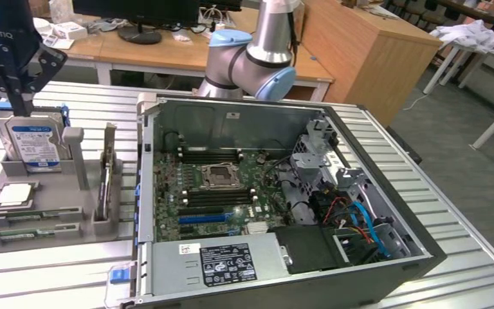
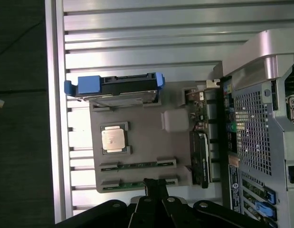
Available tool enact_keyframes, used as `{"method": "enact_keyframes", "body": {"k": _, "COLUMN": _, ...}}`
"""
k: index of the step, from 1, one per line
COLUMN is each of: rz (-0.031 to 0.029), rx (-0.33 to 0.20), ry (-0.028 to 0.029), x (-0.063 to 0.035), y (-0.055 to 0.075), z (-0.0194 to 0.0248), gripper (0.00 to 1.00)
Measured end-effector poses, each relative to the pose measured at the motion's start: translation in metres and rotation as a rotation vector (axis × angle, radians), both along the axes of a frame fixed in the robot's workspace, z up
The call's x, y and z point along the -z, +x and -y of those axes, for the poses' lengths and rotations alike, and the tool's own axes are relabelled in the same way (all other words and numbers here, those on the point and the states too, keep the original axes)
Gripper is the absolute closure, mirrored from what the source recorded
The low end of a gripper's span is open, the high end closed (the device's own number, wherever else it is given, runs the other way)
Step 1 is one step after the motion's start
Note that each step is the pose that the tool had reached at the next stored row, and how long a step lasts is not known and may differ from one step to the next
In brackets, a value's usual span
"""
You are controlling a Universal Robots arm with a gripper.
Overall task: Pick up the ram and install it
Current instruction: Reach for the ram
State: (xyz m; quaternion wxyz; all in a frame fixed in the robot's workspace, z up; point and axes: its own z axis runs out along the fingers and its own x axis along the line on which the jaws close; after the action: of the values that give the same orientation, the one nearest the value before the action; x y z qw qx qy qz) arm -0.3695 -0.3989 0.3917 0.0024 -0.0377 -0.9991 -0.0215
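Observation:
Two green ram sticks lie side by side in slots of the grey parts tray (image 1: 58,206); one ram stick (image 1: 34,215) (image 2: 137,166) is beside the other (image 1: 22,234) (image 2: 124,184). My black gripper (image 1: 17,103) (image 2: 155,186) hangs high above the tray at the exterior view's left, shut with nothing between its fingers. In the wrist view its tip lines up over the end of the outer stick. The open computer case (image 1: 401,212) shows the motherboard with dark memory slots (image 1: 221,196) beside the CPU socket (image 1: 219,174).
The tray also holds an upright silver hard drive with a blue label (image 1: 34,143) (image 2: 116,90), a square silver CPU chip (image 1: 15,193) (image 2: 113,140) and an upright card (image 1: 107,174). The arm's base (image 1: 251,61) stands behind the case. The ribbed metal table (image 1: 49,277) has an edge close to the tray.

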Motion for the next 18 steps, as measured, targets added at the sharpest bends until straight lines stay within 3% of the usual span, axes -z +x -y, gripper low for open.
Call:
{"method": "enact_keyframes", "body": {"k": 14, "rz": -0.0014, "rx": 0.000, "ry": 0.0000, "x": 0.0001, "y": -0.0060, "z": 0.0000, "gripper": 0.89}}
{"method": "enact_keyframes", "body": {"k": 18, "rz": -0.0014, "rx": 0.000, "ry": 0.0000, "x": 0.0000, "y": -0.0060, "z": 0.0032, "gripper": 0.89}}
